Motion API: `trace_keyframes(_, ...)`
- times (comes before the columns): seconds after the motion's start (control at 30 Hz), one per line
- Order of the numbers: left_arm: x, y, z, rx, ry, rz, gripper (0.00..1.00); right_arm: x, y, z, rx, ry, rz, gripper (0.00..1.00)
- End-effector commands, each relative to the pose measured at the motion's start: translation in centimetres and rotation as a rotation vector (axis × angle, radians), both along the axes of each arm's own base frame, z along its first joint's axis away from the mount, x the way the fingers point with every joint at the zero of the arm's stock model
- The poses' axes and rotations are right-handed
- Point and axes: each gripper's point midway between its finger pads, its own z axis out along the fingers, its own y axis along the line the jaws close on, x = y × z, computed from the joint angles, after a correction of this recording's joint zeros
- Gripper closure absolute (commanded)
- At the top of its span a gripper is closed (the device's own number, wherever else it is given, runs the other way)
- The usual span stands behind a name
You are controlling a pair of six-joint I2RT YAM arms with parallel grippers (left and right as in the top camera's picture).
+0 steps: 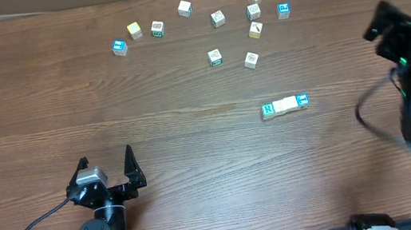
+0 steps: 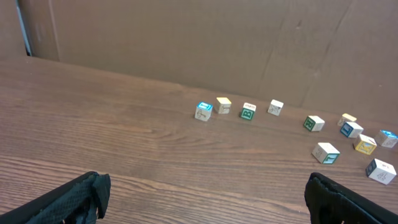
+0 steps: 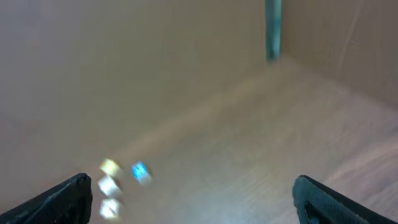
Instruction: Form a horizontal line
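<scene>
The horizontal line [image 1: 285, 105] lies on the wooden table right of centre: four small touching cubes, a green "R" face at left, plain cream in the middle, a blue picture at right. My left gripper [image 1: 107, 169] is open and empty at the near left, far from the row; in the left wrist view its fingers [image 2: 205, 199] stand wide apart over bare wood. My right arm [image 1: 410, 54] is raised at the right edge, blurred. In the right wrist view its fingers [image 3: 193, 196] are wide apart and hold nothing. The row is out of both wrist views.
Several loose cubes are scattered along the far side of the table, from a blue one [image 1: 119, 47] at left to another blue one [image 1: 283, 10] at right. They also show in the left wrist view [image 2: 203, 111]. A cardboard wall [image 2: 186, 37] backs the table.
</scene>
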Motion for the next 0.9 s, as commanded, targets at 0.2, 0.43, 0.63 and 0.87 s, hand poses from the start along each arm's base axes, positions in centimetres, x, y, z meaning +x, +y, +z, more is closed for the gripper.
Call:
trace_keyframes(0.2, 0.0, 0.0, 0.1, 0.021, -0.007, -0.004, 0.0, -10.7, 1.2, 10.0, -0.046, -0.351, -0.007, 0.0)
trace_keyframes(0.43, 0.0, 0.0, 0.1, 0.021, -0.007, -0.004, 0.0, -13.9, 1.9, 8.6, -0.039, -0.323, 0.008, 0.0)
trace_keyframes(0.63, 0.0, 0.0, 0.1, 0.021, -0.007, -0.004, 0.01, -15.5, 3.4, 6.0, -0.03, -0.337, 0.083, 0.0)
trace_keyframes(0.87, 0.0, 0.0, 0.1, 0.021, -0.007, -0.004, 0.0, -15.1, 4.2, 2.4, -0.034, -0.385, 0.139, 0.0)
